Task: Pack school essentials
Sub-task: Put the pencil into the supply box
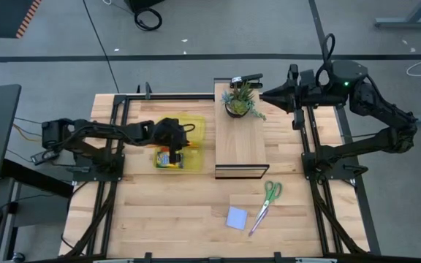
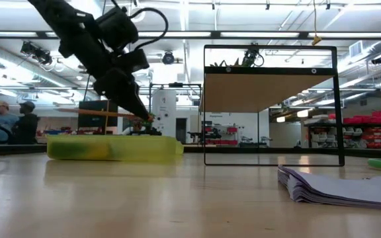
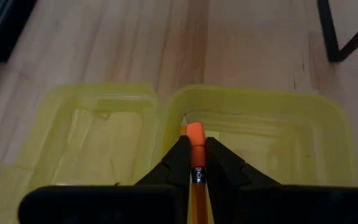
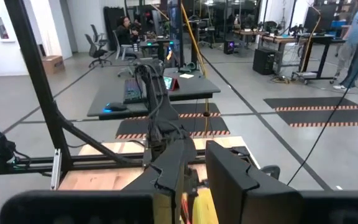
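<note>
My left gripper (image 1: 175, 142) hangs over the open translucent yellow case (image 1: 196, 128), shut on an orange pencil (image 3: 195, 134). In the left wrist view the case's two halves (image 3: 92, 124) lie below the fingers. The yellow-green crayon box (image 1: 168, 159) lies at the case's near side; whether it is inside, I cannot tell. The green-handled scissors (image 1: 267, 197) and the light blue sticky-note pad (image 1: 237, 217) lie flat on the table near its near edge. My right gripper (image 1: 265, 93) waits, open by a narrow gap, at the far right. I cannot make out a second pencil. My left gripper pinches the orange pencil just behind its eraser end (image 3: 196, 155), between the two fingers. The eraser sticks out past the fingertips. The fingers slant down from the table's left, and the pencil runs back along them. In the low view the pencil (image 2: 104, 112) is lifted clear above the case.
A black-framed wooden shelf (image 1: 241, 142) stands right of the case, with a potted green plant (image 1: 240, 102) on its far end. Black rails run along both sides of the table. People stand in the room behind the table.
</note>
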Controlling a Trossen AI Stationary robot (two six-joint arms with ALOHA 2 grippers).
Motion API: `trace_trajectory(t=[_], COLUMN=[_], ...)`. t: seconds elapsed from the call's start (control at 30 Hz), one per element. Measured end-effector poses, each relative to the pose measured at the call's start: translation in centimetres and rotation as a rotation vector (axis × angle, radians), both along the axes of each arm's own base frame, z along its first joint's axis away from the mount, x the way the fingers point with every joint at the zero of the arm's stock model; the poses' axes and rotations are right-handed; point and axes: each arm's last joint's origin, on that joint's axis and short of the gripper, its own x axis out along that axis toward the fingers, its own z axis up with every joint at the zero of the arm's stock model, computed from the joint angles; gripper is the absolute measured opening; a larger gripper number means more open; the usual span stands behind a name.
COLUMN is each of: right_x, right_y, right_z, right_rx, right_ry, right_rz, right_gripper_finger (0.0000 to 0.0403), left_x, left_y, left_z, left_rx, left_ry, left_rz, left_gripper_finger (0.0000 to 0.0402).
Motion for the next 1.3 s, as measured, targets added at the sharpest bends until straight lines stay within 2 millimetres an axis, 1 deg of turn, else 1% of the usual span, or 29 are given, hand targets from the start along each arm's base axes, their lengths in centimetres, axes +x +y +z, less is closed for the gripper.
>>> trace_trajectory(t=[0.1,0.23,0.43,0.7,0.87,1.1,1.3], right_x=[0.0,0.0,0.0,0.0,0.0,0.0,0.0], right_y=[0.0,-0.1,-0.1,-0.1,-0.1,-0.1,-0.1], right_z=[0.2,0.3,0.3,0.3,0.3,0.3,0.4], right_rx=[-0.004,0.003,0.018,0.021,0.018,0.016,0.013], right_ry=[-0.017,-0.032,-0.033,-0.033,-0.033,-0.036,-0.036], right_rz=[-0.009,-0.024,-0.028,-0.028,-0.028,-0.029,-0.047], right_gripper_finger=[0.0074,0.0074,0.0074,0.0074,0.0074,0.0074,0.0074], left_x=[0.3,1.1,2.0,2.5,2.7,2.8,3.3], left_y=[0.4,0.4,0.7,0.7,0.7,0.8,0.9], left_z=[-0.7,-1.6,-3.1,-4.5,-4.5,-5.1,-4.5], left_rx=[-0.003,0.012,0.012,-0.028,-0.025,-0.007,0.041], left_ry=[-0.006,-0.019,-0.021,0.000,-0.031,-0.010,-0.075], left_rz=[-0.044,-0.108,-0.110,-0.115,-0.125,-0.145,-0.187], left_gripper_finger=[0.0032,0.0038,0.0034,0.0038,0.0033,0.0040,0.0041])
